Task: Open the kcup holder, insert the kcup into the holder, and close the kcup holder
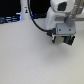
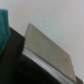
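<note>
Hovering over pale table (image 1: 25, 57): one gripper (image 1: 62, 39), state unclear.

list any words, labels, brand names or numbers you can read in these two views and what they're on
None can be read.
The white robot arm shows no legible marking in the blurred exterior view.
The dark gripper has green patches near it, with no readable characters.
The flat grey panel on a black body in the wrist view is plain, with no print visible.

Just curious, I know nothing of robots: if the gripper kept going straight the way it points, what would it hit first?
Probably the black boxy holder right below the gripper; the blur hides the gap.
</note>
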